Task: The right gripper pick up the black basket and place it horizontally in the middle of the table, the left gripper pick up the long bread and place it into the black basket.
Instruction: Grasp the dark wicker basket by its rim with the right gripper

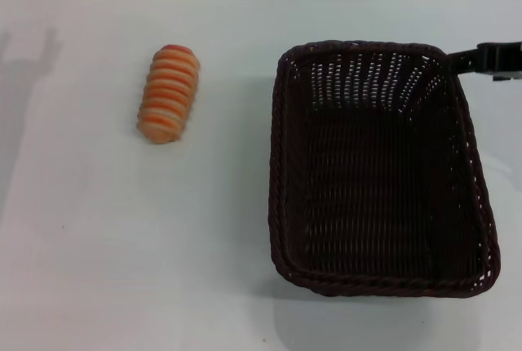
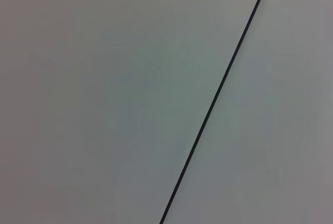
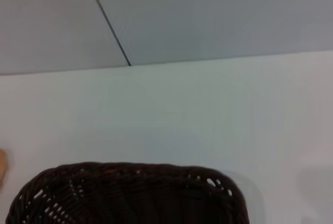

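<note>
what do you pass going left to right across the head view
Bread → basket → right gripper, at the basket's far right corner. Bread and basket lie on the table.

Right gripper (image 1: 481,59) sits at the far right corner of the black basket (image 1: 379,167); braided rim directly beside it, open basket interior past the rim. Bare table (image 1: 98,237) lies beyond the basket. Long bread (image 1: 169,93) stands well apart, open tabletop all round it.

white table (image 1: 98,269) — black basket (image 1: 379,171), long bread (image 1: 168,93)
</note>
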Controlling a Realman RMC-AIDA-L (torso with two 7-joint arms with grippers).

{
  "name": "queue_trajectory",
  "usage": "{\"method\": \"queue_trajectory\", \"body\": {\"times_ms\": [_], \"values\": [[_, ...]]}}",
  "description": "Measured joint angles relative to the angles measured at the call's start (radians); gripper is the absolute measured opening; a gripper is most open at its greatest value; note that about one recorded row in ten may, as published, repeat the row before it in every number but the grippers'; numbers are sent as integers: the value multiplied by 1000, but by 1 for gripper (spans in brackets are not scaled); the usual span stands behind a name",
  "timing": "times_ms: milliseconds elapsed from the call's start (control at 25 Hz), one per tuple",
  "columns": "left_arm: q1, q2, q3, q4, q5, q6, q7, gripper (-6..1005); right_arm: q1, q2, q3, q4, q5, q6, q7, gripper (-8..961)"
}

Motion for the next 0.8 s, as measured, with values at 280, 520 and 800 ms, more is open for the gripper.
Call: {"method": "queue_trajectory", "body": {"times_ms": [280,520,800], "values": [[0,0,-2,1,0,3,1,862,7,1,0,-49,13,-1,5,775],[-1,1,-4,1,0,6,1,862,10,2,0,-100,17,-17,-1,774],[-6,2,-5,1,0,6,1,862,28,3,-17,-169,27,-49,-24,774]]}}
